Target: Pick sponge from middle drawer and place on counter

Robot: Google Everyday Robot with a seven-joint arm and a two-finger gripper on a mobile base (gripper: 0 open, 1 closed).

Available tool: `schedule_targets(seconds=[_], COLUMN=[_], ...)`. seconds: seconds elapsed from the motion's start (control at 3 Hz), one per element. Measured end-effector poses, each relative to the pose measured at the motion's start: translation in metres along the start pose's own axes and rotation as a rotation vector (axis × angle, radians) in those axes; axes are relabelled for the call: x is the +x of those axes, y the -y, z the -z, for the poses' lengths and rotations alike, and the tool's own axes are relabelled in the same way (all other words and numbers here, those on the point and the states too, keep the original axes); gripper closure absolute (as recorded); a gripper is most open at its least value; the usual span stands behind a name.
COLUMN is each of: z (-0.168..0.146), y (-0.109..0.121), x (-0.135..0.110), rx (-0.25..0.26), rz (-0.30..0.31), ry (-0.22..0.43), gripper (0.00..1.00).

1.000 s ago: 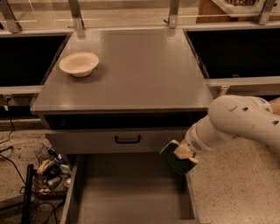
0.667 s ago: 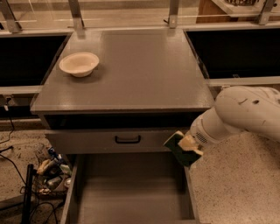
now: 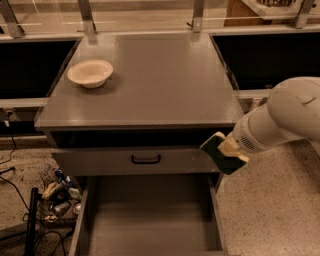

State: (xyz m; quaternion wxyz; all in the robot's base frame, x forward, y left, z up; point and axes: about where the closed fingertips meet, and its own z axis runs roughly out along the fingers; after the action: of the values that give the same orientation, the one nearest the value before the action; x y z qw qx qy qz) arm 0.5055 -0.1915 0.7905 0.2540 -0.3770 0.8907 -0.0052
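The sponge, dark green with a pale yellow layer, is held in my gripper at the end of the white arm, in the air by the cabinet's right front corner, just below counter height. The gripper is shut on the sponge. The middle drawer stands pulled open below it, its grey floor bare. The counter is the flat grey top above and to the left of the gripper.
A cream bowl sits on the counter's left rear. A shut drawer front with a black handle is above the open drawer. Cables and clutter lie on the floor at left. Metal rail posts stand behind the counter.
The gripper has lifted the sponge up and slightly to the right, from low over the open drawer's right side to near counter height.
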Motion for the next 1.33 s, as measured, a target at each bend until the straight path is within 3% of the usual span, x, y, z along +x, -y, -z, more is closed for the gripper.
schedule_targets(seconds=[0.33, 0.67, 1.33], z=[0.054, 0.055, 0.068], y=[0.029, 0.033, 0.068], x=[-0.010, -0.010, -0.021], rx=[0.108, 0.113, 0.176], rz=[-0.011, -0.020, -0.066], ry=[0.037, 0.037, 0.045], gripper=[1.00, 1.00, 1.00])
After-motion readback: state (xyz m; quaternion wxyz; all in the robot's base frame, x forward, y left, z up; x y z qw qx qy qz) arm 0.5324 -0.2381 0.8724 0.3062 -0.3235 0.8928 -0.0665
